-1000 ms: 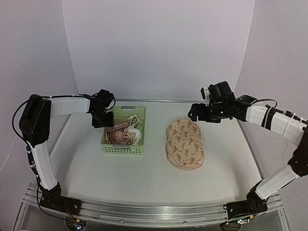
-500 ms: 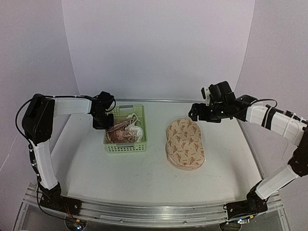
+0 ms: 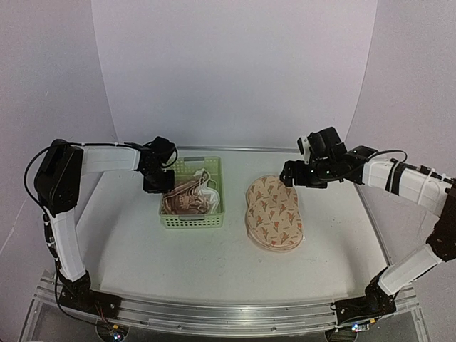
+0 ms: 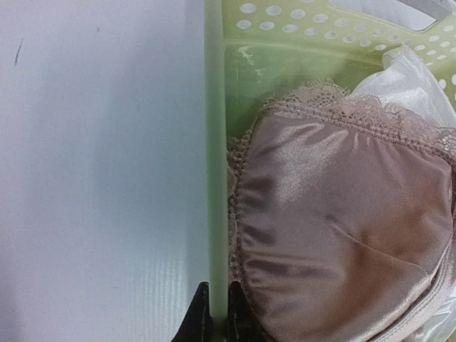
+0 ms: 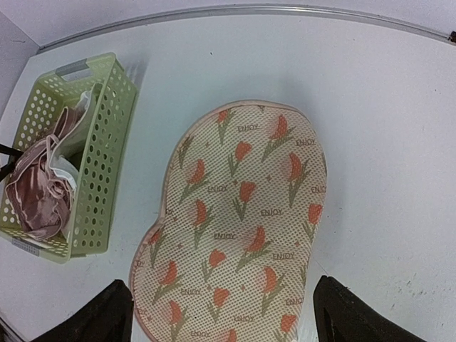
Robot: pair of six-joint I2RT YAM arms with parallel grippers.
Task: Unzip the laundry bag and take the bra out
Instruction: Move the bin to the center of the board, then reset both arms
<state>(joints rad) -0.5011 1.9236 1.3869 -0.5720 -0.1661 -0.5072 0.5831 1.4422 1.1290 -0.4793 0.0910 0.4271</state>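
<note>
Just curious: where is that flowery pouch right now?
The laundry bag lies flat on the table, right of centre in the top view, right of the green basket.

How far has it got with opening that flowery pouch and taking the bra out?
Nothing looks done yet: the laundry bag lies flat on the table, with no opening showing. In hand: the left gripper is shut on the wall of the green basket, and the right gripper hangs open above the bag, not touching it. Left: unzip the bag and pull the bra out.
</note>
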